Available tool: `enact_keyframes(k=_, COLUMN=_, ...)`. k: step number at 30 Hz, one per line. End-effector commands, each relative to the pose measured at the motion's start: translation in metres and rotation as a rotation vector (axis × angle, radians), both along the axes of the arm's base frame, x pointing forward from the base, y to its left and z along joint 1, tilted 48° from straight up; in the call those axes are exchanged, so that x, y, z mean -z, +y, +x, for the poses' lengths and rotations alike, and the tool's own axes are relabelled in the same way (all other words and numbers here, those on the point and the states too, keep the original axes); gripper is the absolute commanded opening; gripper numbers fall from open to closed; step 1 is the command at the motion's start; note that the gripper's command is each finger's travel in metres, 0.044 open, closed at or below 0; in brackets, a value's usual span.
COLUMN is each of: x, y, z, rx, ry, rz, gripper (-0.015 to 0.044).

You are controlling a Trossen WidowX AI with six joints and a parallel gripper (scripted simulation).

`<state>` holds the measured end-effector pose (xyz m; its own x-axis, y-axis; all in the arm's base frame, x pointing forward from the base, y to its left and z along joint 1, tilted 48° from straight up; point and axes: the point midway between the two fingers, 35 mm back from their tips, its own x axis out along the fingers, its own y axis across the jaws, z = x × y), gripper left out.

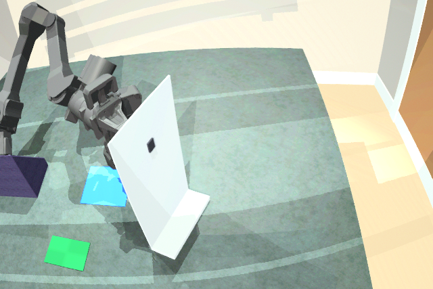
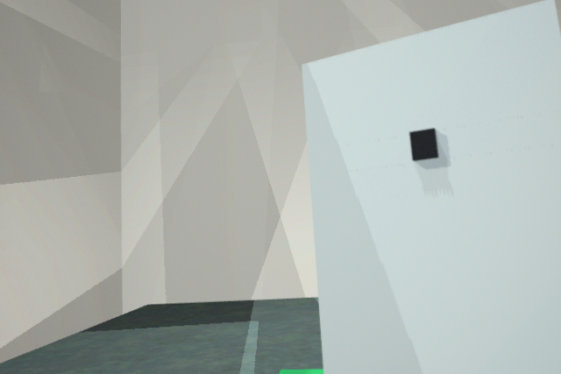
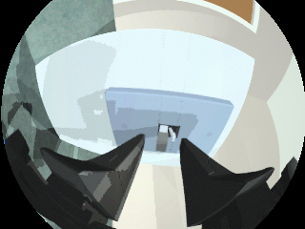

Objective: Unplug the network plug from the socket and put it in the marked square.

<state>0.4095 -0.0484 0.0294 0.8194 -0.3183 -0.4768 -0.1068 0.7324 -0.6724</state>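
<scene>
The white upright panel [image 1: 153, 114] [image 2: 362, 111] [image 3: 143, 57] has a pale blue plate [image 3: 135, 107] on the side facing my gripper. The small grey and white plug [image 3: 162, 141] sits at the dark socket opening [image 3: 176, 128] in this plate. A thin white piece beside it may be its tab. My gripper [image 3: 162, 140] is partly open, with nothing held, and the plug shows straight ahead between the two dark fingertips. I cannot tell the exact gap to it. In the top view the panel hides the fingertips and plug. A blue square [image 1: 103, 187] lies flat on the table left of the panel.
A green flat patch [image 1: 67, 253] [image 2: 301, 371] lies farther forward. A dark purple block [image 1: 33, 175] stands at the left by the arm's base. A black block [image 1: 151, 145] [image 2: 423, 144] juts from the panel's back. The panel's white foot [image 1: 181, 223] rests on the table [image 1: 258, 160].
</scene>
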Motion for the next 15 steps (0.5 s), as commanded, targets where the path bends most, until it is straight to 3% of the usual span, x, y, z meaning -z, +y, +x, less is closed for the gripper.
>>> enact_keyframes(k=1, x=-0.0005, y=0.0001, z=0.0048, rx=-0.006, ry=-0.005, rz=-0.001, gripper=0.0156)
enact_keyframes(k=15, x=-0.0005, y=0.0001, z=0.0048, rx=-0.006, ry=-0.005, rz=-0.001, gripper=0.0063)
